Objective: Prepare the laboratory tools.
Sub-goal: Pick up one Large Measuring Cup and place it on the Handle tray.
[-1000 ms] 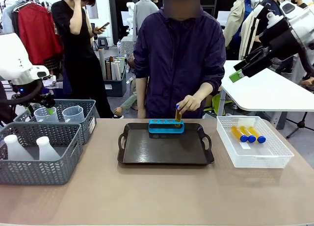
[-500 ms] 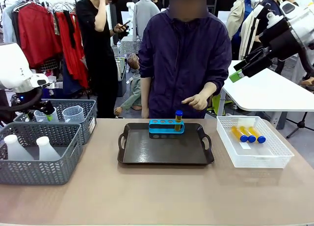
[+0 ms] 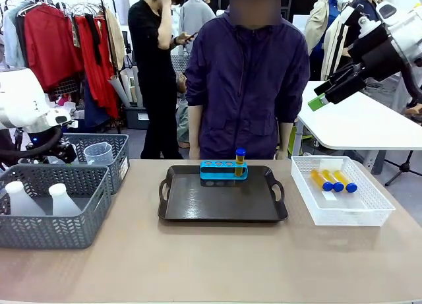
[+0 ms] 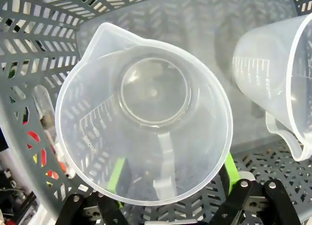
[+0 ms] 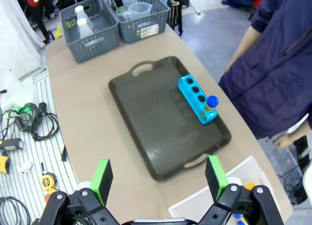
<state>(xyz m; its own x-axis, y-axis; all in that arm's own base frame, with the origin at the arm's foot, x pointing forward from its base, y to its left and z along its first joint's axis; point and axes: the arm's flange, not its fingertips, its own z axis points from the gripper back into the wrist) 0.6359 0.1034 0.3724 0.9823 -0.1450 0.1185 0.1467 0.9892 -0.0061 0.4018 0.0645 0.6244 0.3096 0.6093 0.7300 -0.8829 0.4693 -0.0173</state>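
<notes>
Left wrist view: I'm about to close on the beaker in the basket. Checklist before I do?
1. The measuring beaker sits between the left gripper's green pads: ok.
2. It is upright and empty: ok.
3. Jaws open, no grip yet: ok.
4. The second beaker clear of the grasp: cannot tell, it sits close beside.
5. Bare floor on the black tray for setting down: ok.
6. The right gripper open, high above the table: ok.
</notes>
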